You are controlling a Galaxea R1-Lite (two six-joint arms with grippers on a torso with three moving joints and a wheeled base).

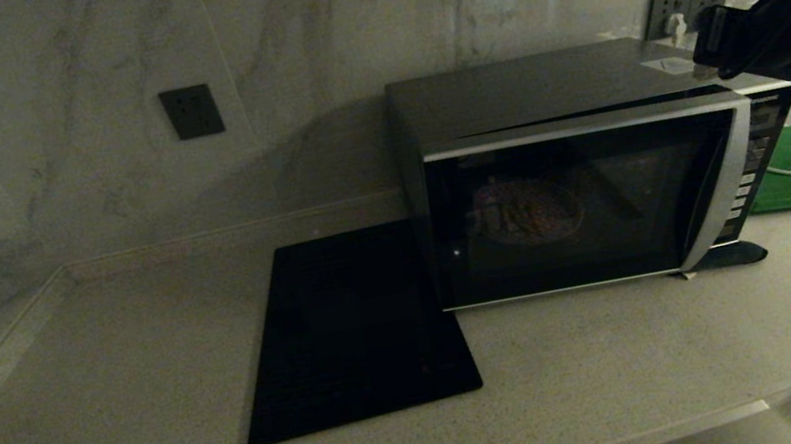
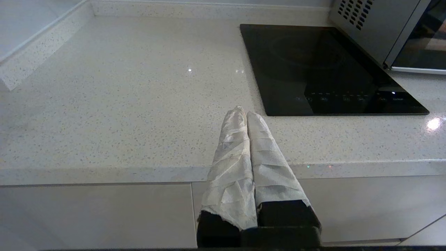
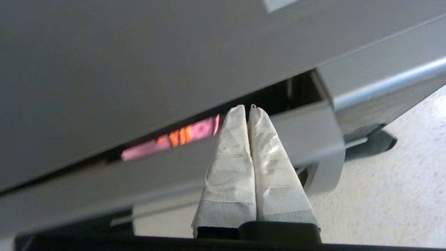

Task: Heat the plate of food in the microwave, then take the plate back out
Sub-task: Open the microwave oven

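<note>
Two fingers (image 3: 237, 153) pressed together, one microwave (image 1: 581, 165)

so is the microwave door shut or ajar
Ajar: the microwave door stands slightly off the body, a dark gap along its top edge.

No legible text; faint brand mark on microwave (image 1: 580, 206) panel top unreadable.
</note>
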